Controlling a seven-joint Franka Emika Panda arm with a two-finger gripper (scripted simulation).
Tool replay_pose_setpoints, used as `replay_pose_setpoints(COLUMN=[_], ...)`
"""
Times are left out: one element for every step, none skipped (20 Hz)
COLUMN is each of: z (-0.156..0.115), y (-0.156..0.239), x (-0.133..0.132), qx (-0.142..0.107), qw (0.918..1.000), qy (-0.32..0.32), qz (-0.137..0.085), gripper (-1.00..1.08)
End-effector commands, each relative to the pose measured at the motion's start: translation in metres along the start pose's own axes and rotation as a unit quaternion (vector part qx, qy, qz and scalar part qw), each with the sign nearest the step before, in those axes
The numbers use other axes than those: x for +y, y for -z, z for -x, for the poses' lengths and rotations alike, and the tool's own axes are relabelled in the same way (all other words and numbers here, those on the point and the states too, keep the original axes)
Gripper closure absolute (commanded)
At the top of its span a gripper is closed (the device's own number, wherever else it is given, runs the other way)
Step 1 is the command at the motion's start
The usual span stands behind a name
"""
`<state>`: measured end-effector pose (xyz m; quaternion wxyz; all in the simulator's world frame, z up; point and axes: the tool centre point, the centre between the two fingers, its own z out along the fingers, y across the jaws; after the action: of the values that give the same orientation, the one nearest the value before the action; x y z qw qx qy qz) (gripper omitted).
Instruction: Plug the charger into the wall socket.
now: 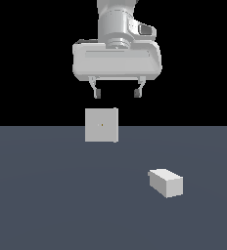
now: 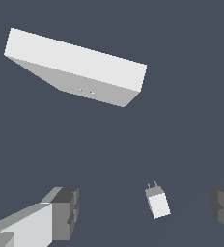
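Hovering high in the upper centre of the exterior view, the gripper (image 1: 116,93) is standing with its jaws spread wide and nothing between them. The step in hand appears to be the approach: the charger has not yet been grasped, and no plugging has begun.

The charger (image 1: 166,182) is lying on the floor (image 1: 47,205) in the lower right of the exterior view, well apart from the gripper and resting free of any contact. In the wrist view the charger (image 2: 158,202) is showing in the lower right of the picture, between the two fingers (image 2: 61,212), with two thin prongs visible at one end. Those prongs are pointing roughly toward the wall socket (image 2: 80,62) in that picture.

The wall socket (image 1: 102,125) is standing upright at the centre of the exterior view, just lower in the picture than the gripper, with a tiny dark mark at the middle of its face. In the wrist view two small pale dots are showing on its front face.

The next move calls for the following, as a judgement:
- shifting the open gripper toward the exterior view's right and nearer the camera, until it is directly over the charger;
- descending with the jaws straddling the block's narrower sides;
- closing firmly, leaving the pronged end exposed.

Nothing else is showing on the floor between the charger and the socket. The socket itself is sitting well ahead of the fingers, so a direct descent would not strike its top edge.
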<state>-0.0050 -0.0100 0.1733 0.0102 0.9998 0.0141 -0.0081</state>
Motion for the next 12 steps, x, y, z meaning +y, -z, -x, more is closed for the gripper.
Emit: replay_pose_setpoints(z=[0.0, 0.0, 0.001, 0.001, 0.002, 0.003, 0.005, 0.006, 0.008, 0.011, 0.013, 0.016], y=[0.0, 0.0, 0.0, -0.001, -0.002, -0.003, -0.004, -0.006, -0.007, -0.009, -0.011, -0.014], x=[0.0, 0.0, 0.0, 0.0, 0.001, 0.001, 0.002, 0.003, 0.003, 0.004, 0.006, 0.007], qx=[0.0, 0.0, 0.0, 0.001, 0.001, 0.002, 0.002, 0.003, 0.004, 0.005, 0.006, 0.008], qw=[1.0, 1.0, 1.0, 1.0, 1.0, 1.0, 1.0, 1.0, 0.9999, 0.9999, 0.9999, 0.9998], qy=[0.0, 0.0, 0.001, 0.001, 0.002, 0.004, 0.005, 0.007, 0.009, 0.012, 0.015, 0.018], qz=[0.0, 0.0, 0.0, 0.0, 0.0, 0.0, -0.001, -0.001, -0.001, -0.001, -0.001, -0.002], gripper=[-0.92, -0.92, -0.92, -0.92, -0.92, -0.92, -0.92, -0.92, -0.92, -0.92, -0.92, -0.92])
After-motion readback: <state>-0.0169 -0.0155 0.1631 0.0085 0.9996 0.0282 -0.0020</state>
